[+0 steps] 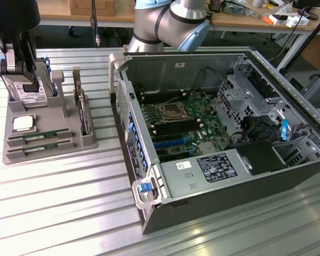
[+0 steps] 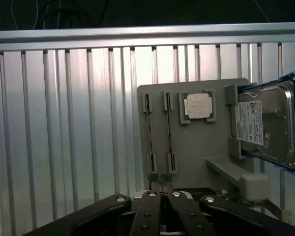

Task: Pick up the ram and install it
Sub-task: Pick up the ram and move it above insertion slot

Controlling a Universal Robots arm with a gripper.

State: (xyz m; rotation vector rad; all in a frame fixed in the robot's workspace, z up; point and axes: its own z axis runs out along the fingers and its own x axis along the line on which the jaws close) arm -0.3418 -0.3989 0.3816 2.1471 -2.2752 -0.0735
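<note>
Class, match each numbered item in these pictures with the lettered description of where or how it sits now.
1 ram sticks
2 processor chip
3 hard drive
4 computer case

A standing on edge in the grey holder
B side open, motherboard showing
C flat in a square recess
D in narrow slots

Pairs: 1-D, 2-C, 3-A, 4-B.
</note>
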